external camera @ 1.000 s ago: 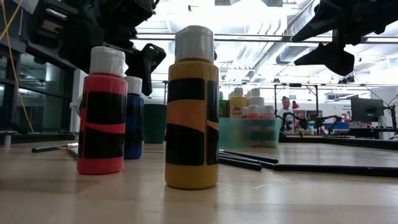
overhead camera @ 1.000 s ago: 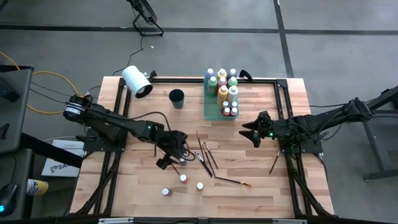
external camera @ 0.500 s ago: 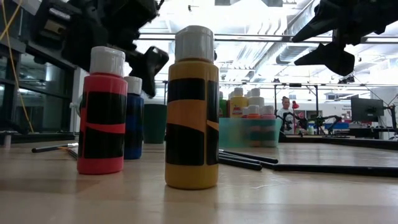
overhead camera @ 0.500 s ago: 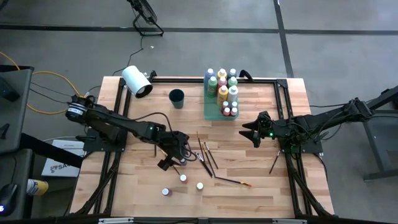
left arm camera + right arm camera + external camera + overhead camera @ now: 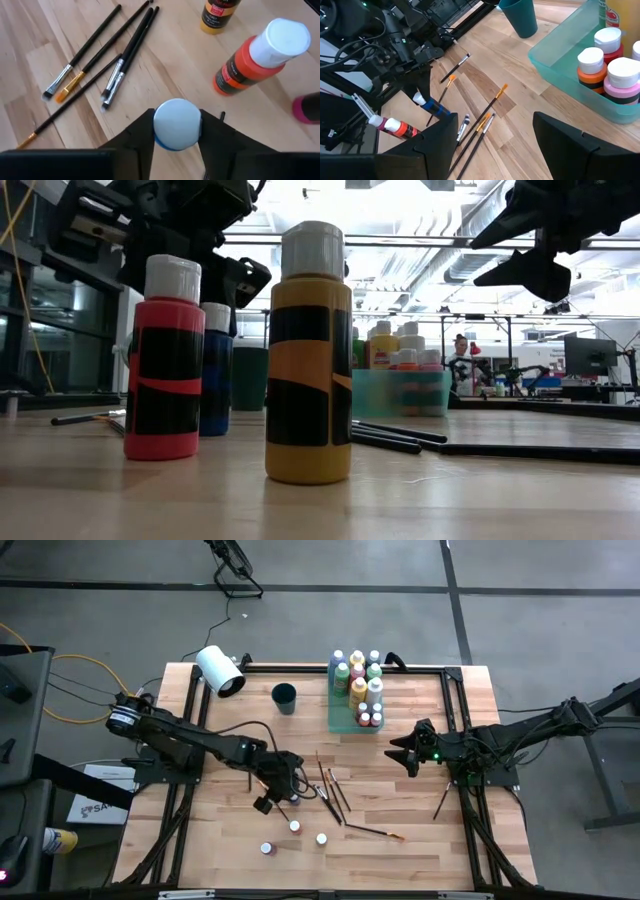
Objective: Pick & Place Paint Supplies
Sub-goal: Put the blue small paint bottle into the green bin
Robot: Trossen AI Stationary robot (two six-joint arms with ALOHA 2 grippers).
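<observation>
A blue paint bottle [image 5: 215, 375] with a white cap stands on the table's left half, and my left gripper [image 5: 176, 131] is shut on it. Close by stand a red-orange bottle [image 5: 250, 57], a yellow one [image 5: 308, 360] and a magenta one [image 5: 267, 849]. Several dark-handled paintbrushes [image 5: 330, 792] lie flat mid-table. My right gripper [image 5: 495, 145] hovers open above the table's right half [image 5: 405, 755], with nothing between its fingers. My left gripper pinches the blue bottle's white cap [image 5: 161, 125] between its two fingers, one on each side. The fingers come from above, pointing down. The bottle stands upright with its base on the table [image 5: 215, 430].
A translucent green tray [image 5: 335, 725] at the far middle holds several more bottles. A dark teal cup [image 5: 284, 698] and a white roll [image 5: 220, 671] stand at the far left. One brush [image 5: 375, 832] lies nearer the front, and a dark stick [image 5: 441, 802] lies by the right rail.
My left gripper has come down a little over the blue bottle. The bottles and brushes stand where they were.
</observation>
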